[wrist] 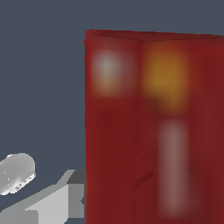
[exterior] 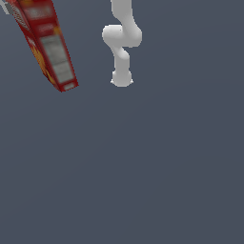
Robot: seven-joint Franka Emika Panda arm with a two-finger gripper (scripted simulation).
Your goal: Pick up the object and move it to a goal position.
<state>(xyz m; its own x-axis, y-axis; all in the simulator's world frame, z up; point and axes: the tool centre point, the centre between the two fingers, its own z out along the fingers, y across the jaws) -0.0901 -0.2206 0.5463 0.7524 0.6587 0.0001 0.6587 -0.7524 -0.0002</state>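
The red carton (exterior: 46, 45) runs off the exterior view's top-left corner. In the wrist view it is blurred, its label panels unreadable, and it hides most of the gripper (wrist: 65, 199); the jaws perhaps close on it, but that cannot be told.

A: What lies around the action?

B: A plain slate-grey surface (exterior: 143, 171). In the exterior view it runs from the near edge to the far edge and from that view's left side to its right.

A: How does it look?

B: Dark bluish grey, matte and even in tone. It reads as one flat field of colour.

A: Is it a floor or a backdrop?

B: That cannot be told; the colour is the same near and far.

A: And from the wrist view?

B: The same grey-blue surface (wrist: 41, 74) shows there as a smooth, uniform patch of colour.
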